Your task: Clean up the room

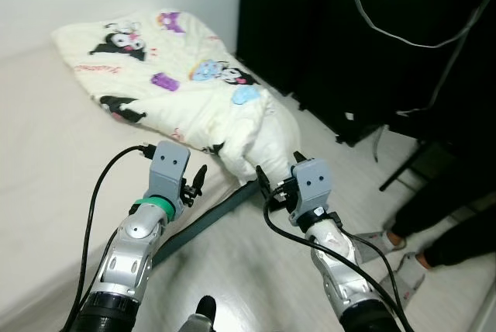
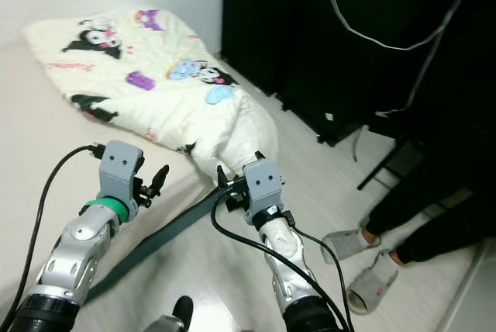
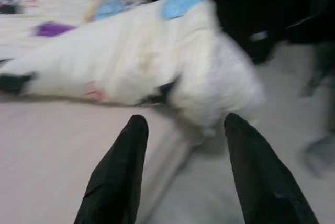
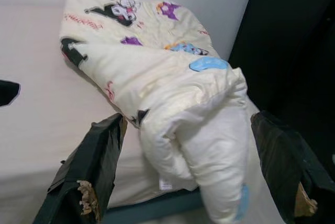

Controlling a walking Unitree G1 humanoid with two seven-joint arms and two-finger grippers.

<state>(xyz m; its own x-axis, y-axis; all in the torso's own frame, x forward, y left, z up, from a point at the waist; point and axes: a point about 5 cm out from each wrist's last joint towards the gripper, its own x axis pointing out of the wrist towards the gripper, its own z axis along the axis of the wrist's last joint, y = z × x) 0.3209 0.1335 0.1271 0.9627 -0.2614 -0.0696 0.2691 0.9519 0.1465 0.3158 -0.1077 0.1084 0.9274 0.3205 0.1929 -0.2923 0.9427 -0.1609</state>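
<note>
A cream comforter [image 1: 170, 76] with cartoon prints lies bunched on the bed [image 1: 46, 161]. Its rolled corner [image 1: 260, 134] spills over the bed's edge towards the floor. My right gripper [image 1: 267, 185] hovers at that hanging corner, open; in the right wrist view the roll [image 4: 209, 145] sits between the spread fingers [image 4: 94, 166] without touching them. My left gripper [image 1: 195, 183] is over the mattress edge, a little left of the corner, also open. The left wrist view is blurred, with the comforter [image 3: 157, 62] beyond its fingertips [image 3: 131, 145].
A dark bed rail [image 1: 209, 219] runs along the mattress's lower edge. A tall black cabinet [image 1: 325, 29] stands to the right with a white cable [image 1: 403, 37] dangling over it. A person's feet in slippers [image 1: 403, 266] stand on the pale floor at the right.
</note>
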